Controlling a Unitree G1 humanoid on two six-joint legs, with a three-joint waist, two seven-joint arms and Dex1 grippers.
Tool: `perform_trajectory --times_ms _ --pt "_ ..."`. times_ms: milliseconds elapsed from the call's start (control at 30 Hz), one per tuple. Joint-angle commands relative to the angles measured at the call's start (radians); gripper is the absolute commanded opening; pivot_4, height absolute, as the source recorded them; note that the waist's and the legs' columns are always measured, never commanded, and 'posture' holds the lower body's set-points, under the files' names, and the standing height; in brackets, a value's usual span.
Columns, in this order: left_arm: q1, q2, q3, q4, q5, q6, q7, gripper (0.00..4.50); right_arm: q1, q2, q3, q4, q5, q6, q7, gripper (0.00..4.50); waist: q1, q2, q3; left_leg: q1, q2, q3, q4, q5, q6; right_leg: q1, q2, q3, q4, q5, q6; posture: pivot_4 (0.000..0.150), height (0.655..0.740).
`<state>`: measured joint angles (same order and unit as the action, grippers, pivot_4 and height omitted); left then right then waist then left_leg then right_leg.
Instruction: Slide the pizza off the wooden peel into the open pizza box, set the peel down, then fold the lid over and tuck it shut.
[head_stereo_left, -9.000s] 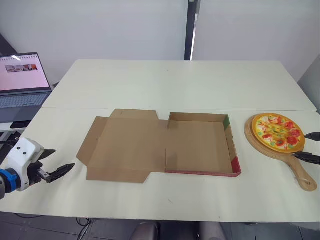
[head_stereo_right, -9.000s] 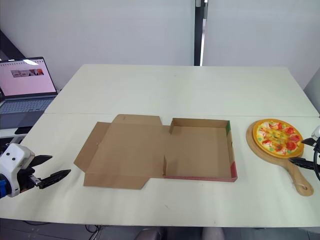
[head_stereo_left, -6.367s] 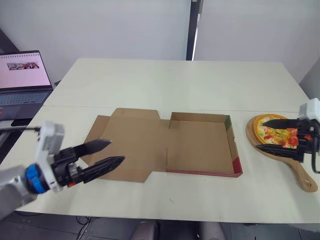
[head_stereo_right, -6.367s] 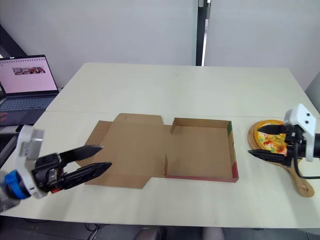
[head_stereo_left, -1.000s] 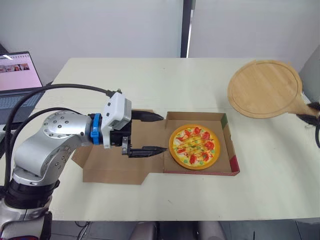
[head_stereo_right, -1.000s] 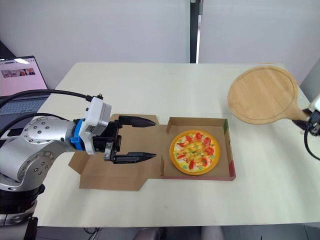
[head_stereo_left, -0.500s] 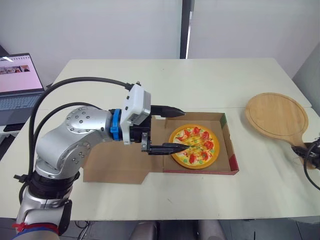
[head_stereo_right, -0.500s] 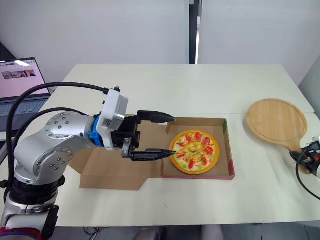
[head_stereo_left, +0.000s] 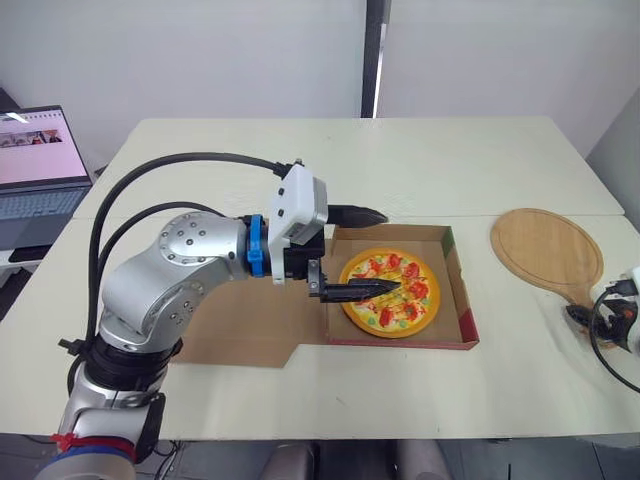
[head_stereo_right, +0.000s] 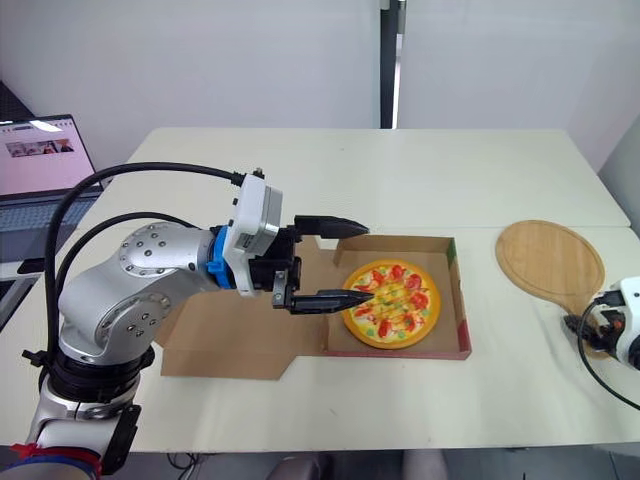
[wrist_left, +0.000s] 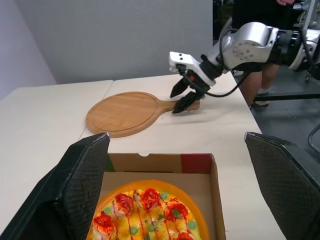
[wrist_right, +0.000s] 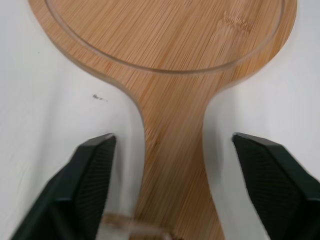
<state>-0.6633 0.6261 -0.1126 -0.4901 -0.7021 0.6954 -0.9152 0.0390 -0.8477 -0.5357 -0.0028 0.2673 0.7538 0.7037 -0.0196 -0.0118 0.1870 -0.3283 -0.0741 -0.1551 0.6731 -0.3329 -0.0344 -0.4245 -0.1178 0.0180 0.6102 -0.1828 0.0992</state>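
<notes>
The pizza (head_stereo_left: 390, 292) lies flat in the tray of the cardboard box (head_stereo_left: 467, 318), whose lid (head_stereo_left: 225, 338) is spread flat on the table to the left. My left gripper (head_stereo_left: 378, 252) is open and hovers over the tray's left side, its lower finger above the pizza's edge. The wooden peel (head_stereo_left: 545, 250) rests on the table to the right of the box. In the right wrist view my right gripper (wrist_right: 172, 137) is open, its fingers (wrist_right: 95, 180) straddling the peel's handle (wrist_right: 172, 150) without touching it. The left wrist view shows the same right gripper (wrist_left: 179, 100) at the handle.
A laptop (head_stereo_left: 35, 160) stands open on a side desk at the far left. The table's far half (head_stereo_left: 400, 160) is bare. A person (wrist_left: 260, 55) stands beyond the table's right end in the left wrist view.
The peel has come down from the air onto the table at the right. My left gripper has moved rightward from the lid to above the tray and pizza.
</notes>
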Motion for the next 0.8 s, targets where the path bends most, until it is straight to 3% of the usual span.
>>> perform_trajectory --times_ms 33,267,467,667,800 --pt "-0.01 0.0 0.029 -0.009 -0.006 0.005 0.019 4.5 0.061 -0.062 -0.096 -0.138 0.048 -0.05 0.087 4.47 0.001 0.0 0.0 0.0 0.0 0.0 0.0 0.0 0.0 0.0 0.0 0.0 0.0 0.0 0.0 0.15 0.74" --pt "0.069 0.042 0.105 -0.027 -0.021 0.019 0.048 4.5 -0.031 -0.133 -0.051 -0.246 0.107 -0.137 0.169 4.47 -0.013 0.0 0.0 0.001 0.001 0.001 0.003 -0.003 0.004 0.004 0.001 0.001 0.0 -0.002 0.007 0.15 0.74" --pt "0.3 0.036 0.357 -0.095 -0.158 0.1 0.209 4.5 -0.295 -0.143 0.147 -0.289 0.188 -0.185 0.256 4.47 -0.015 0.0 0.0 0.001 0.002 0.0 0.004 -0.002 0.004 0.002 0.001 0.0 0.0 0.001 0.002 0.15 0.74" --pt "0.626 -0.043 0.629 -0.185 -0.488 0.173 0.479 4.5 -0.515 -0.1 0.353 -0.283 0.253 -0.163 0.348 4.47 -0.002 -0.002 0.001 0.0 0.002 -0.003 0.004 -0.002 0.002 0.001 0.001 -0.002 -0.001 0.002 0.001 0.15 0.74" --pt "0.877 -0.109 0.736 -0.208 -0.724 0.141 0.635 4.5 -0.648 -0.055 0.476 -0.267 0.279 -0.129 0.409 4.47 0.01 -0.002 0.001 -0.001 0.001 -0.004 0.004 -0.003 0.003 0.0 0.0 -0.002 -0.001 0.001 0.001 0.15 0.74"
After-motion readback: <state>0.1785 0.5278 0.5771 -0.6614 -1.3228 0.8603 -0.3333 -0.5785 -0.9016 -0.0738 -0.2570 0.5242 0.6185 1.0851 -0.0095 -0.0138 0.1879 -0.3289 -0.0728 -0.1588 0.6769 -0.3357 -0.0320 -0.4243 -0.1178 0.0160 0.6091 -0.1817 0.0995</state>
